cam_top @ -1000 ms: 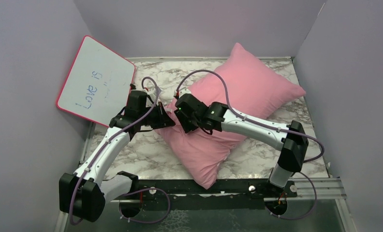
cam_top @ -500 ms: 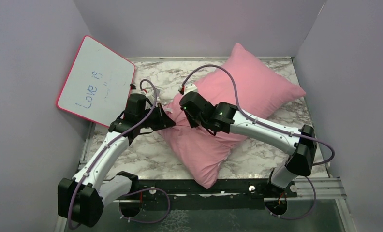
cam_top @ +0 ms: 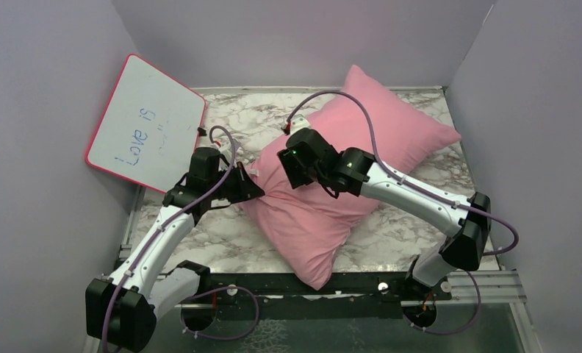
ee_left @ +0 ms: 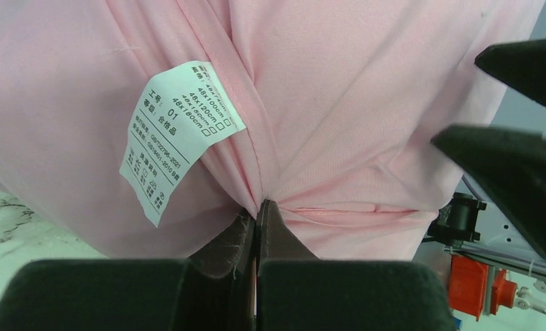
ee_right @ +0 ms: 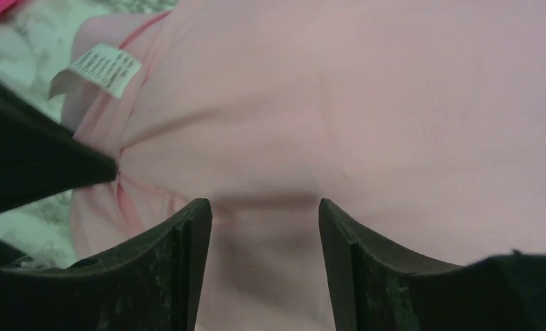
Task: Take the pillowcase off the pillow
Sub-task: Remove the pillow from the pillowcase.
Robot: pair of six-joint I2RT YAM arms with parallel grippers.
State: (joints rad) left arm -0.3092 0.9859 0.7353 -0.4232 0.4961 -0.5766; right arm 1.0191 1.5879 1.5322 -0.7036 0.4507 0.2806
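Note:
The pink pillowcase (cam_top: 361,147) lies diagonally across the marble table, filled out by the pillow, which is hidden inside it. My left gripper (ee_left: 258,207) is shut on a pinch of the pillowcase (ee_left: 339,103) at its left end, beside a seam. A white printed label (ee_left: 177,134) hangs next to that seam. In the top view the left gripper (cam_top: 254,190) sits at the pillowcase's left edge. My right gripper (ee_right: 262,207) hovers just over the pillowcase (ee_right: 367,103), jaws open with only fabric below them. From above, the right gripper (cam_top: 292,175) is a short way right of the left one.
A pink-framed whiteboard (cam_top: 145,121) with blue writing leans against the left wall. Grey walls close in the marble table (cam_top: 222,239) on three sides. A black rail (cam_top: 347,283) runs along the near edge by the arm bases.
My right gripper has drawn back up and to the right over the pillowcase and now stands open. My left gripper has shifted slightly toward the near edge, still pinching the fabric.

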